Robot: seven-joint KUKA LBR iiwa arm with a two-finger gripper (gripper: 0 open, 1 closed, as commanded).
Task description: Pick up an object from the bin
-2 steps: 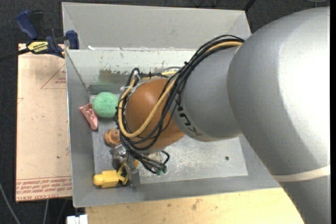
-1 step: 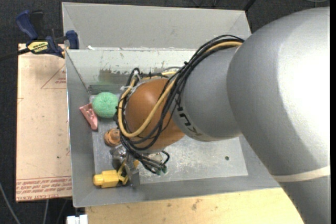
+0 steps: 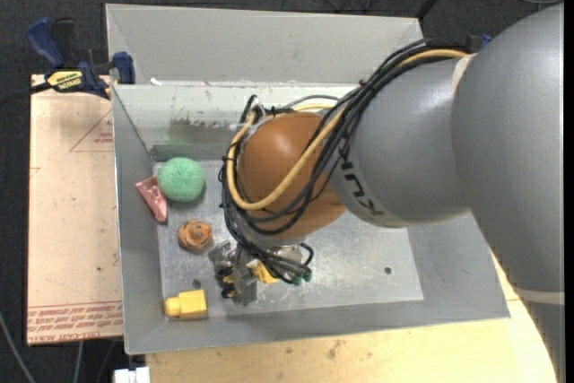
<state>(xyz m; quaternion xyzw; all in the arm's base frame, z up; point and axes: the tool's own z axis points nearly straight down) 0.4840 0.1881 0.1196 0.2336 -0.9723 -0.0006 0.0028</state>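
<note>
**Where the arm dips into the bin, its gripper hangs beside a yellow block**

As you look down from above and a little to one side, a grey metal bin fills the middle of the scene. A thick grey arm reaches in from the right. At its wrist is a rounded orange cover, with black and yellowish cables looped around it.

Below the cover, the dark gripper points down at the floor of the bin, close to the front wall and left of centre. I cannot tell whether it is spread or pressed together, because its tip is a dark tangle against the metal.

The nearest loose thing is a small yellow block. It lies flat on the floor near the front left corner, to the left of the gripper and slightly nearer the front wall. It is close to the gripper but apart from it.

A small lumpy orange thing sits to the upper left of the gripper, also near and also apart. Just right of the gripper, under the wrist, there is a yellow and green scrap. I cannot tell what it is.

Farther back on the left lies a round green ball. A pink piece leans just beside it, against the left wall.
</note>
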